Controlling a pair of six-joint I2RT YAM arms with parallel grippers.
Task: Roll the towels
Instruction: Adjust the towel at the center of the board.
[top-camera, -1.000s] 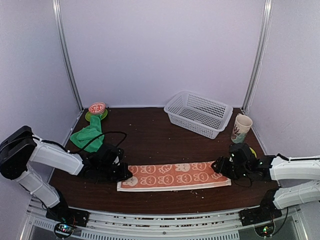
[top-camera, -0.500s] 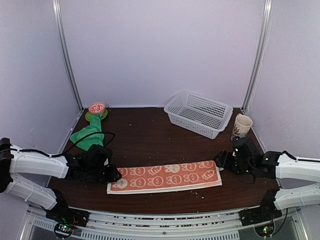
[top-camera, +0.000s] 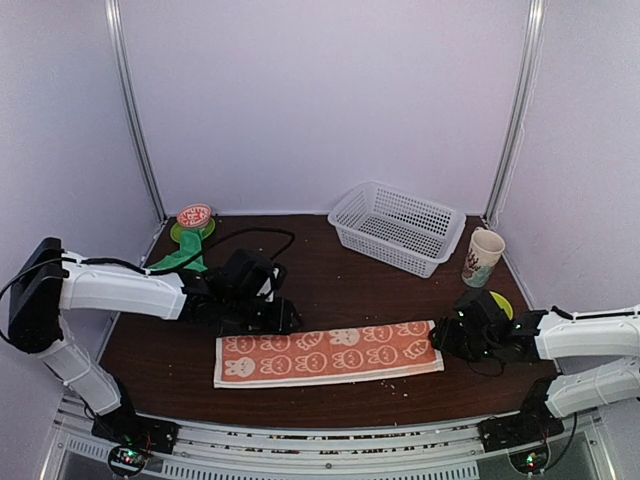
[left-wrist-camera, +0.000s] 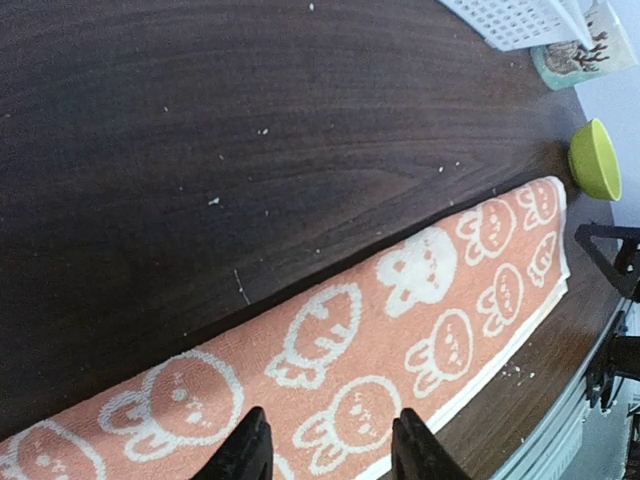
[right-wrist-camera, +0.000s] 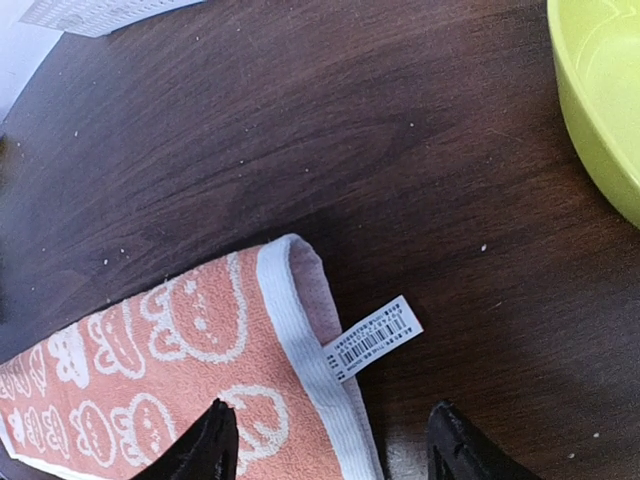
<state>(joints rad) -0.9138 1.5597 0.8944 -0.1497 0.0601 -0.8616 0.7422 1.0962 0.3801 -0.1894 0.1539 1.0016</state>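
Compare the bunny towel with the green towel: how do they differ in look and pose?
The bunny towel is peach-orange with white bunnies; the green towel is plain. The bunny towel lies flat in a long strip; the green towel is crumpled, partly behind the left arm. Both lie on the table, unrolled.

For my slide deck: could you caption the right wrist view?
Right gripper open over the tagged end of the peach bunny towel, lime-green bowl at the frame's edge.

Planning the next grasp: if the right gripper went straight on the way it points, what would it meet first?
Probably the bunny towel: the right gripper, jaws open, points at its white-hemmed end beside the barcode tag. How far off is unclear.
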